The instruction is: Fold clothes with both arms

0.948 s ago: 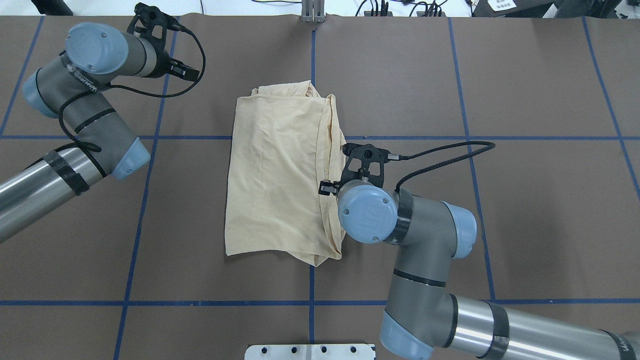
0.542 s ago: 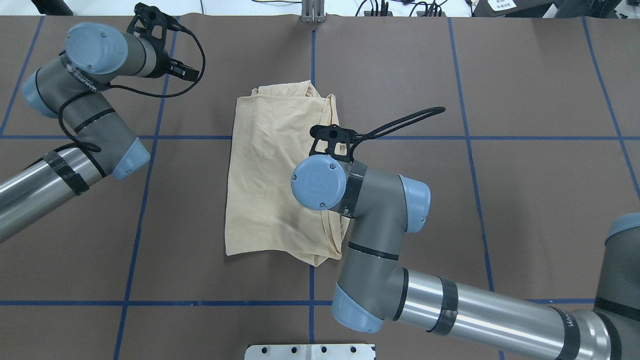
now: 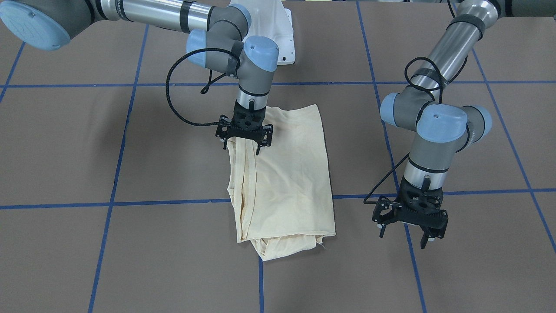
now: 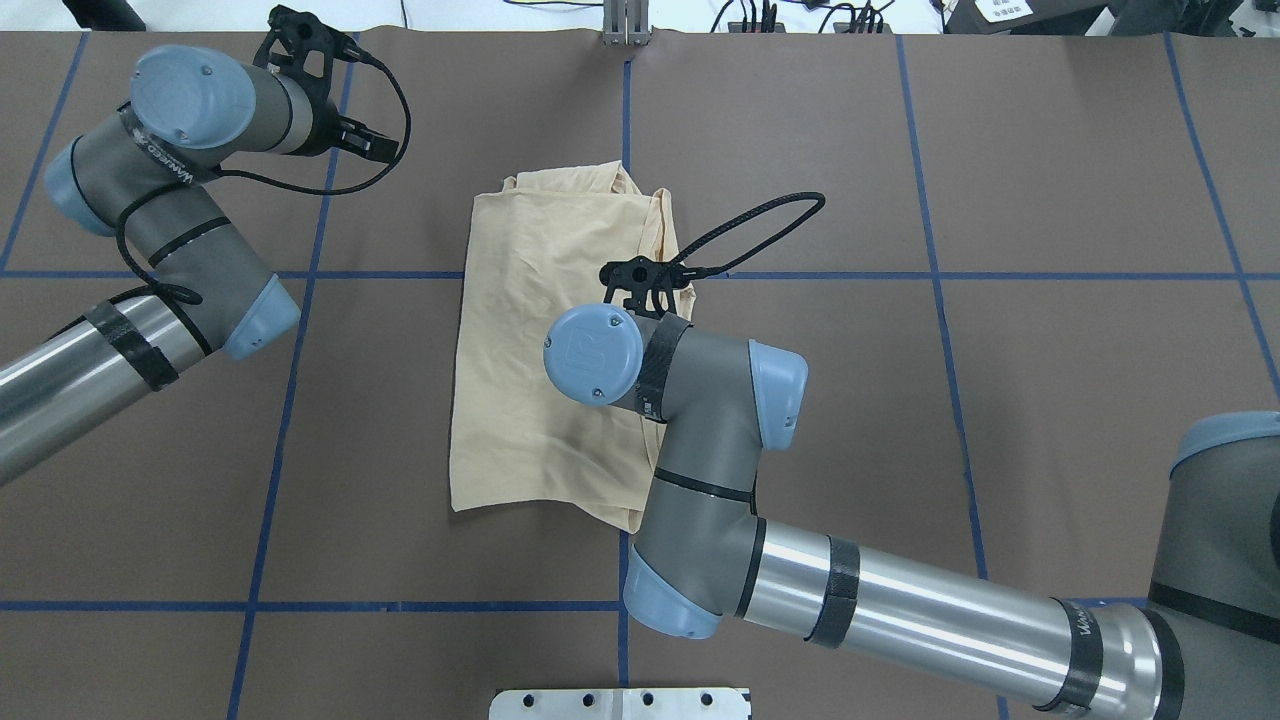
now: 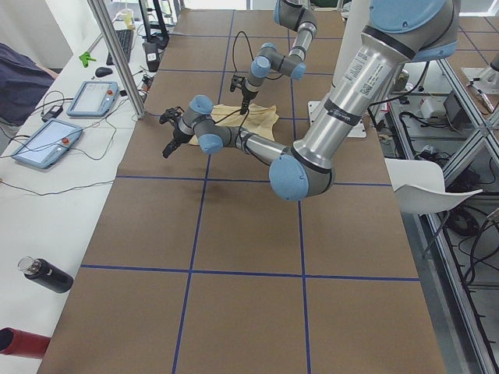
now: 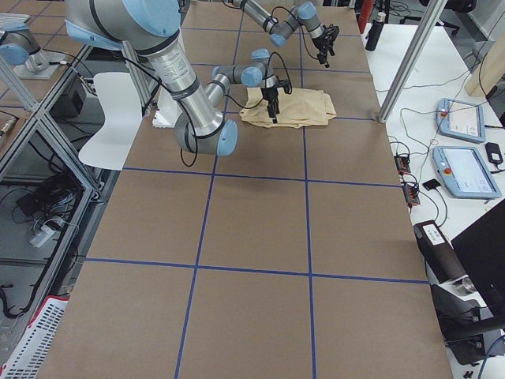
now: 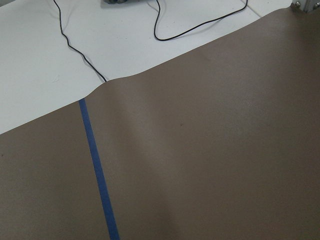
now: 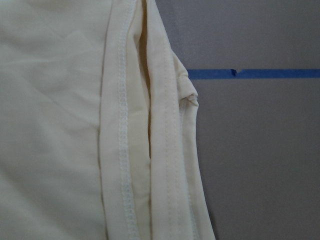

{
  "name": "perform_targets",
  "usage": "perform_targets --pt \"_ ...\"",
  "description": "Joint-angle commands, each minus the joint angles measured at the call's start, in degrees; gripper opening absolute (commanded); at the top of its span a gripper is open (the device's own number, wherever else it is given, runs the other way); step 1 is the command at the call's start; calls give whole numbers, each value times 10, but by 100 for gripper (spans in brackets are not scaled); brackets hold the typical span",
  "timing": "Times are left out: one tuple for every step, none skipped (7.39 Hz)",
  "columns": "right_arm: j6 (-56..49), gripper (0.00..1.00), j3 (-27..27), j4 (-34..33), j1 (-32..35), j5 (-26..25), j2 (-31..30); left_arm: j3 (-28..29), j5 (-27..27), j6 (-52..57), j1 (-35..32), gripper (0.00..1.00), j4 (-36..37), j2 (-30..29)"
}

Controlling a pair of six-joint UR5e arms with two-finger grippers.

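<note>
The clothes are one cream-yellow shirt (image 4: 540,330) lying folded into a tall rectangle at the table's middle, with no print showing. Layered hems run along the shirt's (image 3: 291,174) edge on the robot's right. My right gripper (image 3: 244,147) hangs open just above that edge, fingers pointing down, nothing between them. The right wrist view looks straight down on the stitched hems of the shirt (image 8: 60,125) and a strip of blue tape. My left gripper (image 3: 404,234) stands open and empty over bare table, well off to the shirt's left; it also shows as the left gripper (image 4: 375,143) near the far edge.
Blue tape lines (image 4: 290,400) divide the brown table cover into squares. A white pedestal (image 3: 280,34) stands at the robot's side, and a metal post (image 4: 625,25) and cables at the far edge. A side table holds tablets (image 5: 47,144) and a bottle (image 5: 47,276).
My right arm has swung left and farther out, carrying its gripper from beside the shirt's right edge to above it. The left arm and the shirt have not moved.
</note>
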Motion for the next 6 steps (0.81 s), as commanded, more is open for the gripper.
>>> perform_targets --pt "-4 100 -17 -6 0 0 10 0 0 0 1 100 -1 1" --pt "-5 100 -19 -31 0 1 21 0 0 0 0 100 -1 1" --pt "-14 100 -17 -42 1 14 24 0 0 0 1 100 -1 0" --pt "-35 100 -16 -50 5 16 23 0 0 0 1 100 -2 1" --pt "-43 100 -16 -61 7 16 21 0 0 0 1 100 -2 1" --pt "-44 100 -13 -74 9 17 20 0 0 -1 1 100 -2 1"
